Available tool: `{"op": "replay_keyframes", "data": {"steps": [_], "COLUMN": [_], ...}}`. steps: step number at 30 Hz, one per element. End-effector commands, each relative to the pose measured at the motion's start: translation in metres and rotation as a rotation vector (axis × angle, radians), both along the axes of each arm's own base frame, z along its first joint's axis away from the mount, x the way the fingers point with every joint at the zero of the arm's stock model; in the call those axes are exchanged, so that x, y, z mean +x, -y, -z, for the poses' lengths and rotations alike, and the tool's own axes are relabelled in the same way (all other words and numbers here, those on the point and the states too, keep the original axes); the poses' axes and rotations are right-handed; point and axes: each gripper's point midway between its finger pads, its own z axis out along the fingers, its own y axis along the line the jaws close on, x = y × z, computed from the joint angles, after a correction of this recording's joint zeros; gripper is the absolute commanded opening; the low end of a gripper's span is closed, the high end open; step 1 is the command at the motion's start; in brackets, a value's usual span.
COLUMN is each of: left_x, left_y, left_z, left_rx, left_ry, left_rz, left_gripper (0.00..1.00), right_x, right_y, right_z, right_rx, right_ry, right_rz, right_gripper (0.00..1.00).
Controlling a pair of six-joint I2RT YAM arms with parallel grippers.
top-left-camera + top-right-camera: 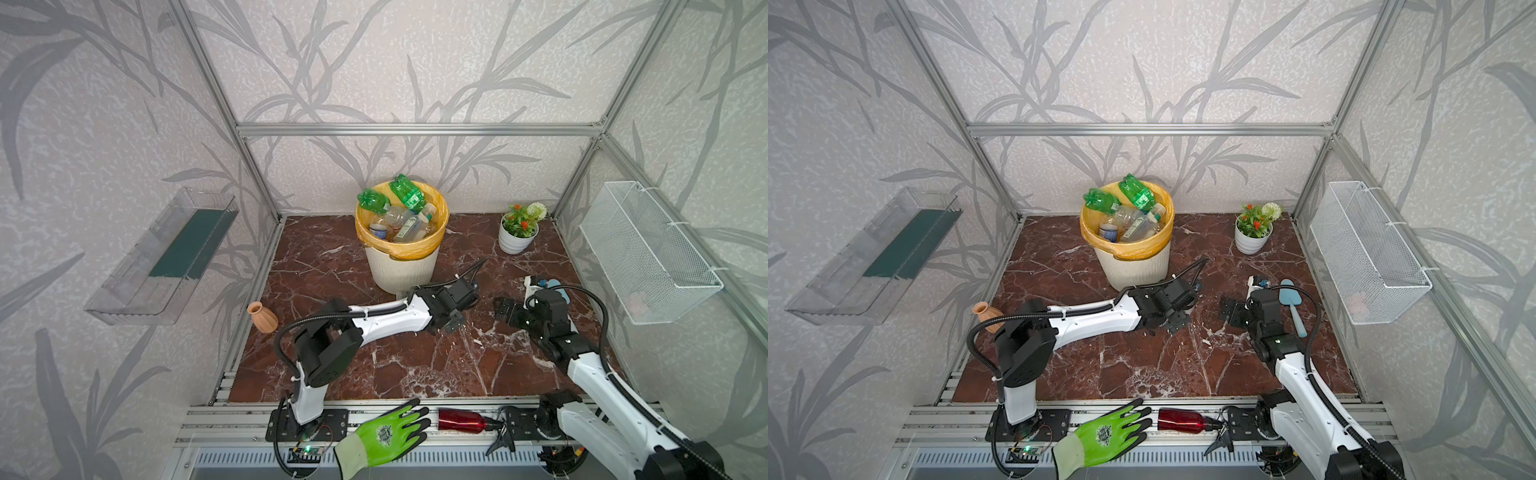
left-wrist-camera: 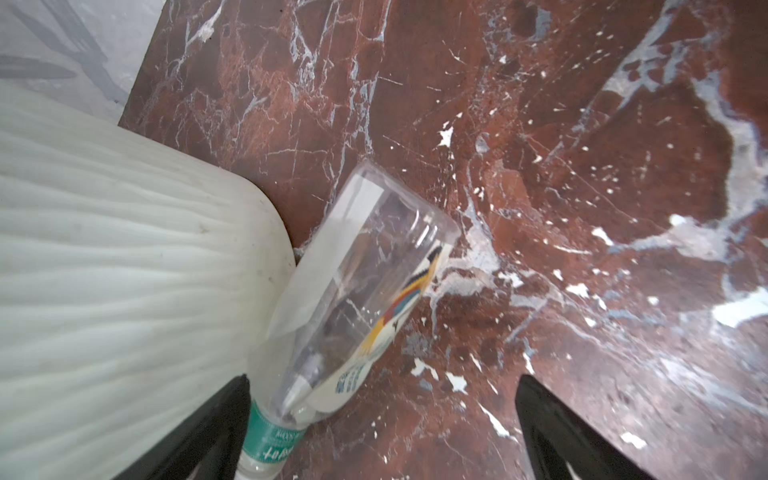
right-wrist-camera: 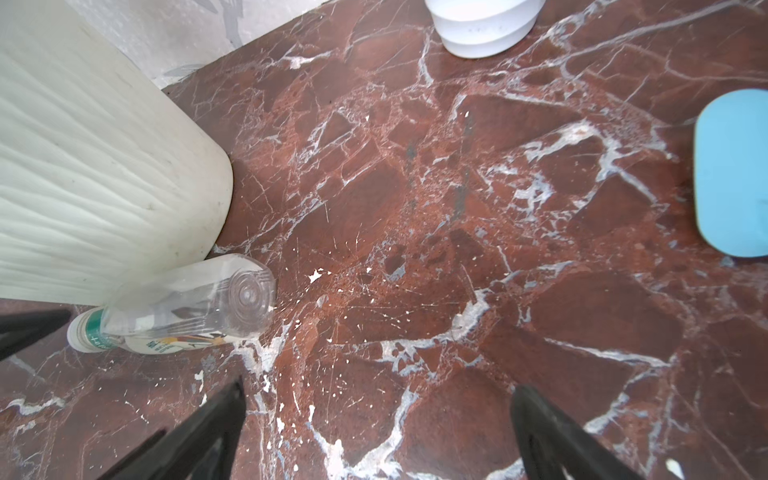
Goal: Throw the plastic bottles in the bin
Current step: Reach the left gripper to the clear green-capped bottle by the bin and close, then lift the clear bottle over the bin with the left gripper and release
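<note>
While left end effector and right end effector gape wide, leafy walls enclose red marble tabletop.

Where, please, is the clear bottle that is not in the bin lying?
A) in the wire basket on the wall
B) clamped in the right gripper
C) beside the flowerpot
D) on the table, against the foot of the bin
D: in the left wrist view the bottle lies on its side on the table, right against the base of the bin.
</note>
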Motion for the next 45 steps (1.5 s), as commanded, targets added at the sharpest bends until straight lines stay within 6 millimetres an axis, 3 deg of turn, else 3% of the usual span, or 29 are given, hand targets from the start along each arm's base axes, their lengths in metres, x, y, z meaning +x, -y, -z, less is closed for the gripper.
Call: {"op": "replay_keyframes", "data": {"steps": [1,8,16,18,22,25,28,31,35,40,45], "left_x": [0.013,0.018,-0.017,-0.024,-0.034,-0.035,-0.038,-0.041,-0.047,-0.060,-0.097], "left_y": [-0.009,-0.014,-0.012,-0.013,-0.018,-0.023,-0.019,-0.013,-0.022,-0.076,-0.149], "left_z": [0.008,0.038,0.056,0.056,0.057,0.054,0.034,-0.019,-0.115,-0.239,-0.361], "left_rx": [0.106,0.124,0.087,0.072,0.049,0.033,-0.061,-0.230,-0.485,-0.749,-0.975], "left_ry": [0.003,-0.111,-0.279,-0.305,-0.319,-0.310,-0.295,-0.228,-0.060,0.269,0.678], "left_rz": [0.016,0.023,0.095,0.088,0.066,0.036,0.024,0.033,0.051,0.043,0.095], "left_gripper": [0.99,0.97,0.72,0.65,0.64,0.50,0.42,0.39,0.38,0.38,0.40], "right_x": [0.003,0.002,0.002,0.002,0.002,0.002,0.001,0.000,-0.001,-0.002,-0.001], "right_y": [-0.005,-0.003,-0.002,-0.002,-0.002,-0.002,-0.003,-0.002,0.000,0.001,0.001], "right_z": [-0.001,-0.001,-0.002,-0.004,-0.004,-0.005,-0.005,-0.007,-0.010,-0.013,-0.021], "right_rx": [0.026,0.023,0.035,0.038,0.042,0.045,0.050,0.052,0.051,0.055,0.060], "right_ry": [0.013,0.016,0.021,0.027,0.026,0.027,0.025,0.030,0.038,0.045,0.064], "right_rz": [-0.019,-0.016,-0.011,-0.010,-0.010,-0.012,-0.016,-0.012,-0.004,0.002,0.004], "right_gripper": [0.99,0.99,0.99,0.99,0.99,0.99,0.99,0.99,0.99,0.99,0.99]}}
